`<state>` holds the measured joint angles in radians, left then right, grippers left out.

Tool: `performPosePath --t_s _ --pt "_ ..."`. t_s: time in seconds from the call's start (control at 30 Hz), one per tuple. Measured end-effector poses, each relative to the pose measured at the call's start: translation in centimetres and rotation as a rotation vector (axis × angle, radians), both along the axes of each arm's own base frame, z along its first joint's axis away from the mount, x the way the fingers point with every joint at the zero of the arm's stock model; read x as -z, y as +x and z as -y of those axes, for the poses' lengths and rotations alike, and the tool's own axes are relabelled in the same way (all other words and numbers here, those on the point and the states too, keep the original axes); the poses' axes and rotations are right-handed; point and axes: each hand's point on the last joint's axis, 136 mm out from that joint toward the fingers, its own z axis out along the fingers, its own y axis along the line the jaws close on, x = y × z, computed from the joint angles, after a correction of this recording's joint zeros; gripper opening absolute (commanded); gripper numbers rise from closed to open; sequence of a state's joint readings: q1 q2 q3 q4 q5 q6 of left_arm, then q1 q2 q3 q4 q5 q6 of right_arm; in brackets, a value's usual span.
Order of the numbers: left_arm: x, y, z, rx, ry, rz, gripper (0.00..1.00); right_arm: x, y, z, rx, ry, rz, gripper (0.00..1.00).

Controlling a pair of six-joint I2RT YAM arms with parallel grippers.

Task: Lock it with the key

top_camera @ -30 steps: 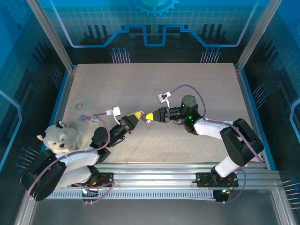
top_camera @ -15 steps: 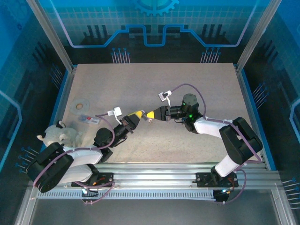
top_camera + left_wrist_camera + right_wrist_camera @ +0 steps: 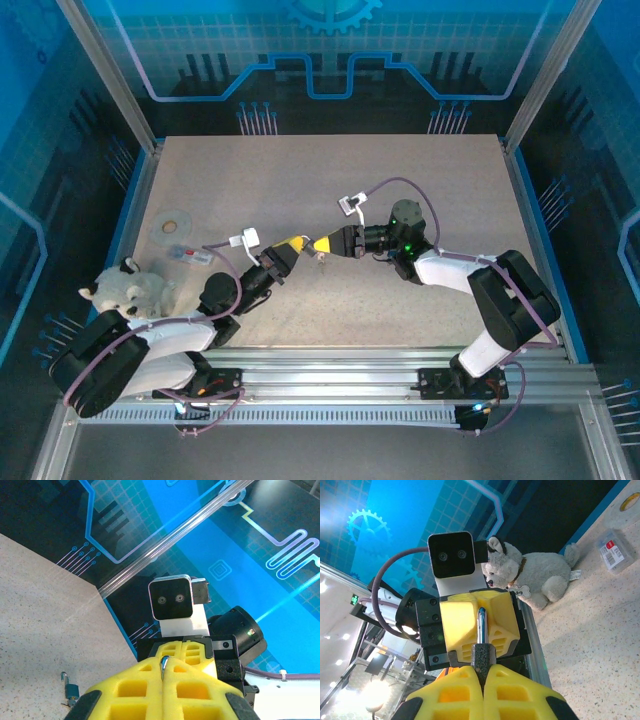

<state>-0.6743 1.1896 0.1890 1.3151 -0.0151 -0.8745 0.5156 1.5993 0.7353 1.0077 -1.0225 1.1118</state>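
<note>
Far left there's a plush dog (image 3: 125,292) at the surface's edge, with a tape roll (image 3: 172,222) and a little clear box (image 3: 190,255) just past it, none of it part of the job.

Left gripper (image 3: 290,245): jaws pressed together with a sliver of metal caught in the seam, which looks like the padlock's shackle. Something small (image 3: 71,691) lies on the surface below and off to the side, well apart from both jaws. I can't tell if the shackle is open.

Right gripper (image 3: 320,245): jaws clamped tight on the padlock's dark body, shackle pointing straight at the left one.

My guess on handling: the key is tiny, stiff, light and slick, so hold it by the head, not the blade. The padlock looks light enough to skid, so it wants pinching by the body.

The surface (image 3: 400,170) is speckled beige board — flat, not much grip. Around it are blue circuit-print panels and aluminium posts.
</note>
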Motion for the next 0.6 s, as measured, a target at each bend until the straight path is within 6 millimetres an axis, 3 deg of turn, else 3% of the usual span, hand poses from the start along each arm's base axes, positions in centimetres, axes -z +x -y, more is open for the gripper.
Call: performPosePath --t_s 0.17,0.37,0.6 --pt "0.0 0.1 -0.1 -0.003 -0.016 -0.015 0.0 0.0 0.0 0.0 0.002 0.0 -0.006 0.01" --pt "-0.3 0.4 -0.1 -0.005 -0.035 -0.03 0.0 -0.1 0.2 0.0 0.014 0.004 -0.001 0.14" --pt "-0.2 0.6 0.3 0.007 -0.022 -0.042 0.0 -0.3 1.2 0.1 0.07 0.008 0.021 0.2"
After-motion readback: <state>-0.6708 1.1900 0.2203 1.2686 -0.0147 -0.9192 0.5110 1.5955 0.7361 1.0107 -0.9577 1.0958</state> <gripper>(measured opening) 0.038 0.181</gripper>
